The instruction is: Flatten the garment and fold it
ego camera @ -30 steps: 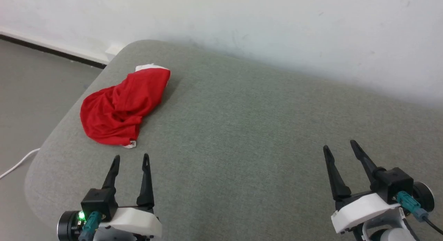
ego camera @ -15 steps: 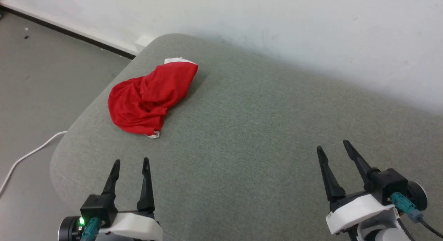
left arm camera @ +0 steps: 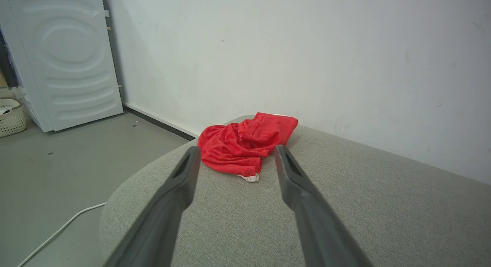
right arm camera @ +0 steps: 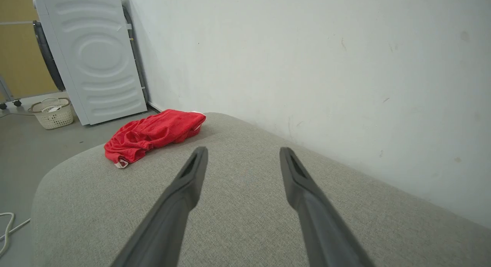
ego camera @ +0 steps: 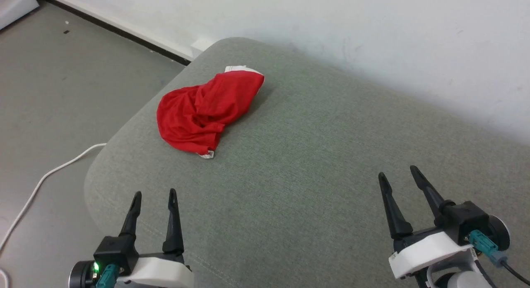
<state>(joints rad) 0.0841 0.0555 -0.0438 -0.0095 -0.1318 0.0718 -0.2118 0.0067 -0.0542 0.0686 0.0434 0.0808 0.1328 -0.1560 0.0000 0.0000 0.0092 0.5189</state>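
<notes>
Red garment (ego camera: 205,114) heaped by far-left rounded edge of wide grey cushion (ego camera: 314,168)

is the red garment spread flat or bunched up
Bunched up: the garment lies in a wrinkled heap on the grey cushion, its layers folded over one another.

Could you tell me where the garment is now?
In the head view the garment lies crumpled at the far-left corner of the cushion, ahead of the left gripper.
</notes>
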